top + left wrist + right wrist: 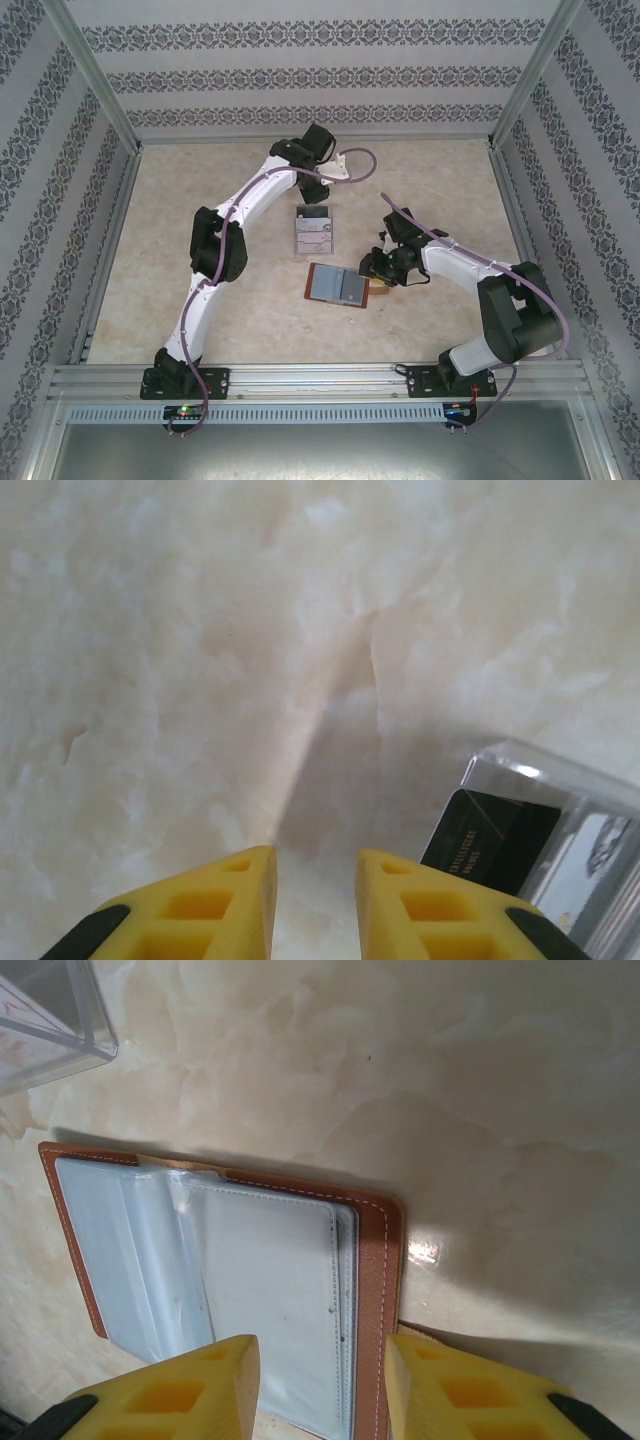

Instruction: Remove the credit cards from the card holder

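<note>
Since the card holder [338, 285] is laid open and flat on the table [156, 249], near the middle, with the clear tray [314, 232] just beyond it, the task is judged to be well along. At least one of the credit cards [490, 835], the one with the dark band, is seen lying inside the tray, and in the overhead view something pale appears to lie with it. Whether a card is left in the grey-blue pockets cannot be told: a pale rectangle is seen behind the pocket film in the right wrist view, but it may be lining only. The right gripper [322, 1355] is set over the right-hand leaf of the holder, its yellow fingers spread and straddling the leaf beside the stitched leather border. Nothing is pinched between them, and whether the tips are pressed down on the leaf cannot be made out. The left gripper [315, 865] is moving well above bare table just beside the far end of the tray, its fingers parted by a narrow gap with nothing between them. The step in hand is therefore taken to be a move of the empty left gripper near the tray, with the holder steadied or approached by the right arm. For the next move, the pockets would need to be checked. Should a card be found, the holder would have to be pinned flat while the card's thin edge is caught by closely set fingertips and drawn out along the pocket's mouth, without the leaf being lifted or folded.
</note>
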